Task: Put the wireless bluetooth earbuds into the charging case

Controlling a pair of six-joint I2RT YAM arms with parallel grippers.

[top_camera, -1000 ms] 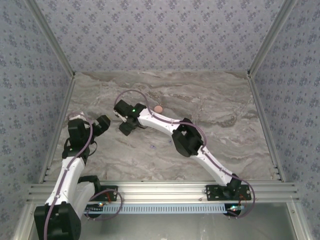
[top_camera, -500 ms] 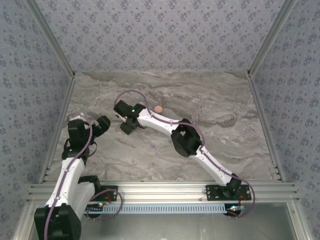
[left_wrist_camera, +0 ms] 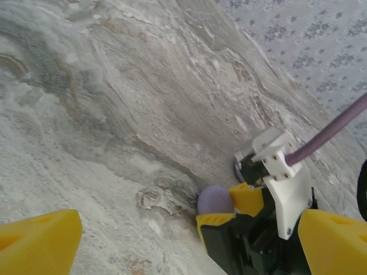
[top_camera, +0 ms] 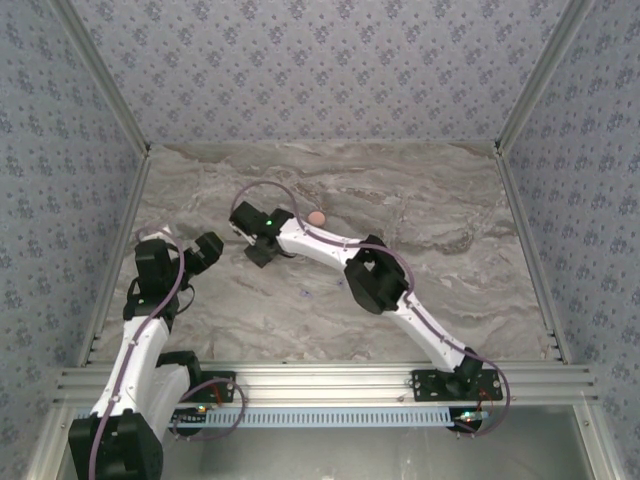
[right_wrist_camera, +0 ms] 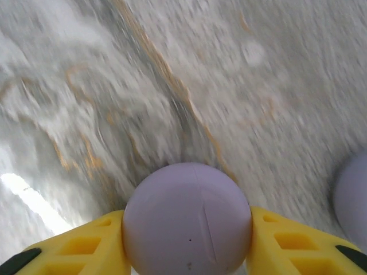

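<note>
On marble table point(top_camera: 430, 215), right gripper point(right_wrist_camera: 186, 232) clasping apparently lavender case point(right_wrist_camera: 186, 215), left gripper point(top_camera: 207, 250) wide open

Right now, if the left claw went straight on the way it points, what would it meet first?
Probably the right claw gripping the lavender case, right ahead in the left wrist view; bare table lies between, though depth is unclear.

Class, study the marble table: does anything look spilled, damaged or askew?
Nothing stands out: the round lavender case sits squarely in the right hand, and a small round pink case lies on the marble table.
</note>
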